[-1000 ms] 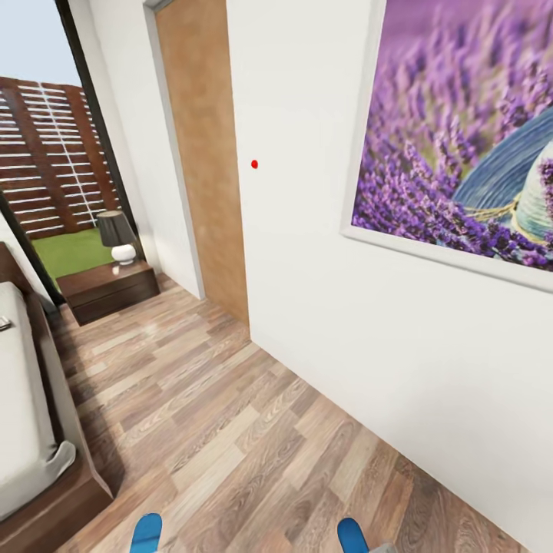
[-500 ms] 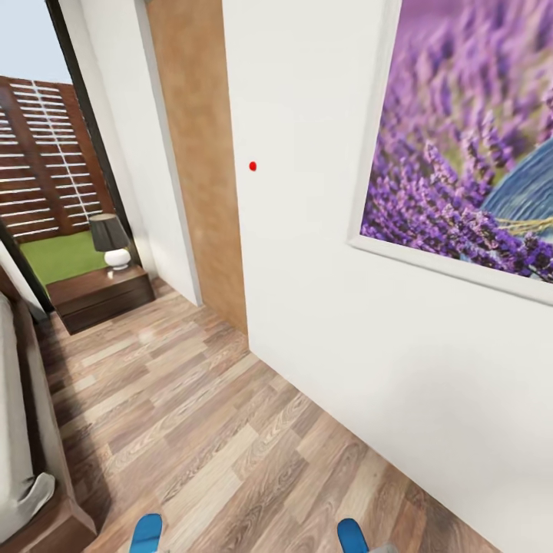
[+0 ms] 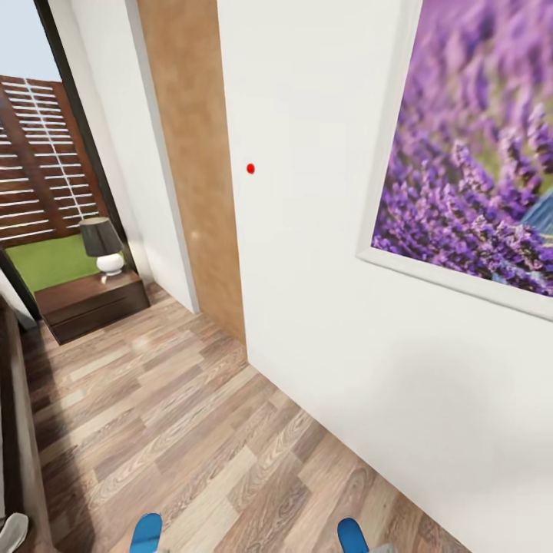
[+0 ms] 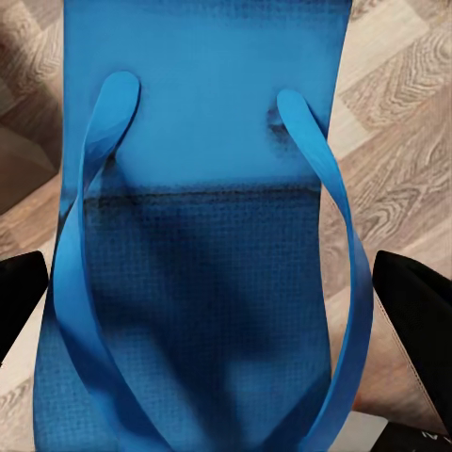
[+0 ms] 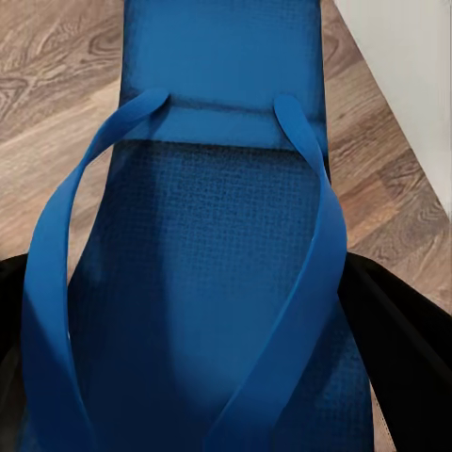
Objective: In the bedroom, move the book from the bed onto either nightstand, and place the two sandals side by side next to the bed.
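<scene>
Carrying one blue sandal [image 4: 202, 273] pinched in the left gripper [image 4: 212, 320], the other sandal [image 5: 202, 301] clamped in the right gripper [image 5: 188, 348]. Long axes pointing forward, tips at lower frame edge. Bed [image 3: 21, 430] at lower left, nearer the left arm; nightstand [image 3: 88, 303] at mid left.

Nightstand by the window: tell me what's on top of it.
A small table lamp, dark shade and white base, stands on the nightstand. No book lies on the visible part; the spot under the lamp's base is covered.

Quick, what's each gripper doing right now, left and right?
Left gripper: shut on a blue sandal.
Right gripper: shut on the other blue sandal.
</scene>
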